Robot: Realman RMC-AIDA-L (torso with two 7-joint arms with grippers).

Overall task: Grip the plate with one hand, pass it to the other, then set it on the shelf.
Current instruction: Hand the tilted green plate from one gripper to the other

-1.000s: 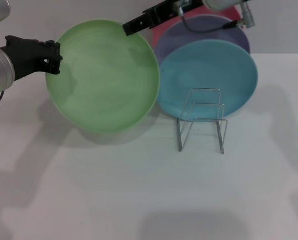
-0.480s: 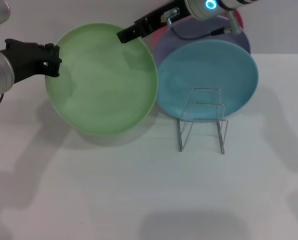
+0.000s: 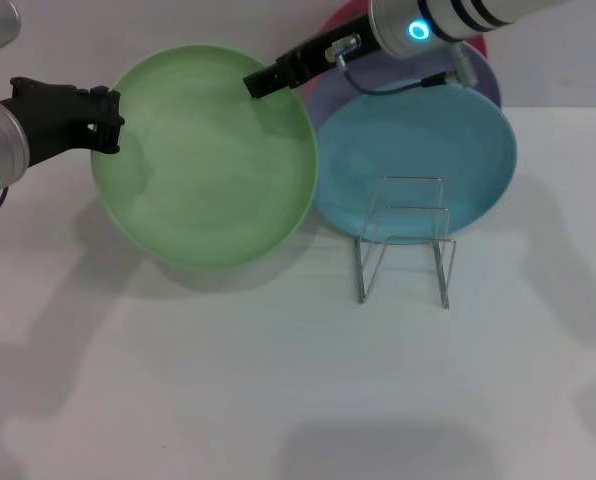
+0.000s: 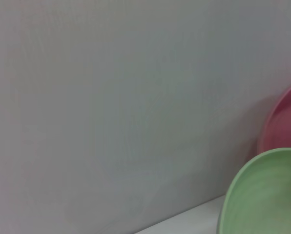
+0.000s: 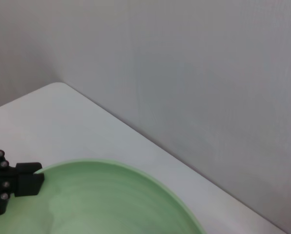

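Observation:
The light-green plate [image 3: 208, 155] is held up off the white table, tilted toward me. My left gripper [image 3: 106, 118] is shut on its left rim. My right gripper [image 3: 263, 82] reaches in from the upper right, and its tip lies over the plate's upper right rim. The silver wire shelf [image 3: 403, 240] stands partly empty on the table to the right of the plate. The right wrist view shows the plate [image 5: 111, 204] from above its rim, with the left gripper [image 5: 9, 185] on the far edge. The left wrist view shows the plate's edge [image 4: 267, 195].
A turquoise-blue plate [image 3: 418, 150] leans in the shelf, with a lavender plate [image 3: 483, 80] behind it and a pink plate [image 4: 287, 122] at the back. A grey wall [image 5: 184, 73] rises behind the table. The white table [image 3: 278, 380] stretches in front.
My right gripper has moved down and a little left, from above the plate's top rim onto its upper right rim. The left gripper and the plate have barely moved.

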